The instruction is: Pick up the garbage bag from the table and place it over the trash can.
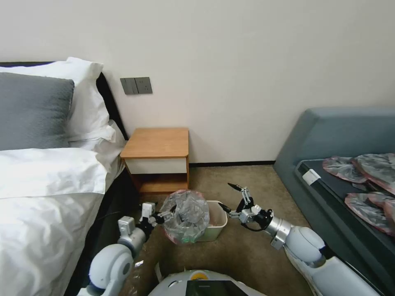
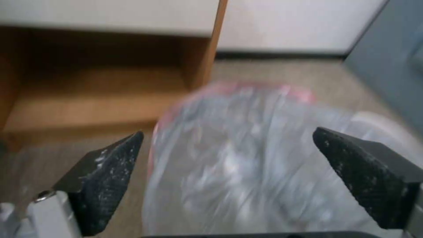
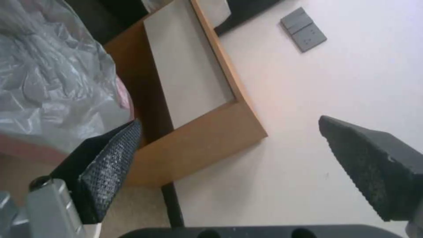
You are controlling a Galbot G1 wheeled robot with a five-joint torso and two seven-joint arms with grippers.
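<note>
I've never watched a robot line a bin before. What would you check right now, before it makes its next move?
1. Bag off the table: ok, the garbage bag is down at the trash can.
2. Bag spread over the whole rim: not ok, it bunches at the can's left side and the right rim is bare.
3. Left gripper at the bag: ok, but its jaws are open in the left wrist view, so it holds nothing.
4. Right gripper: open, beside the can's right rim, holding nothing.
5. Can upright: ok.
6. Bag mouth facing up: cannot tell.
</note>
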